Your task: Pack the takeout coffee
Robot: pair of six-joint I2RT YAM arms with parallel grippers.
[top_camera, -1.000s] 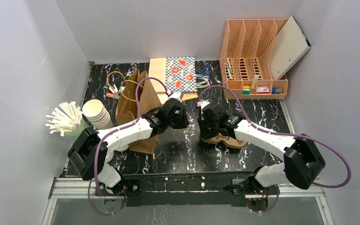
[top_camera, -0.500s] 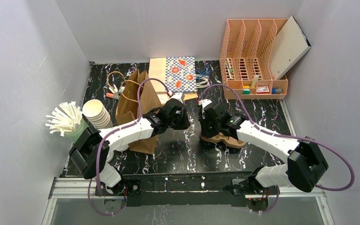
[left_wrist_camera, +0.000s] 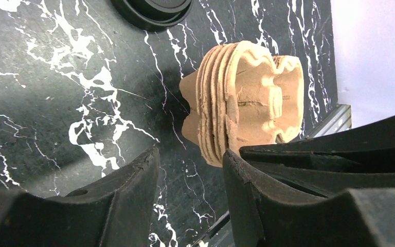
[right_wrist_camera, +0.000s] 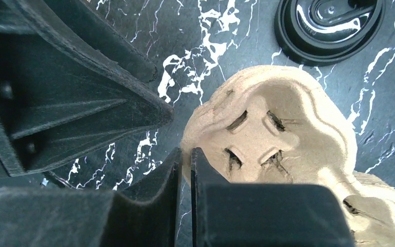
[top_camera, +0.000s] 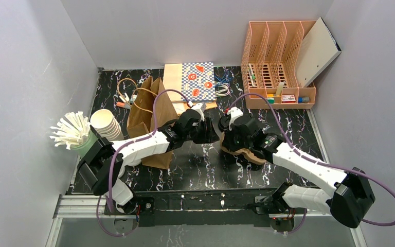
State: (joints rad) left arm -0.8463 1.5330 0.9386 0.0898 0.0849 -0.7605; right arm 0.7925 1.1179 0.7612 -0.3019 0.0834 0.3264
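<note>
Pulp carriers (left_wrist_camera: 247, 98), nested (one rim pinched)

pulp trays (right_wrist_camera: 267, 139): matt, fibrous, rough | lid (right_wrist_camera: 329, 23): glossy black plastic | tabletop (left_wrist_camera: 56, 77): smooth, marble-look

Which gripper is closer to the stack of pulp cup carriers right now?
Right. The right gripper is pinched on the rim of the pulp carrier stack. The left gripper hangs open just short of it, not touching.
</note>
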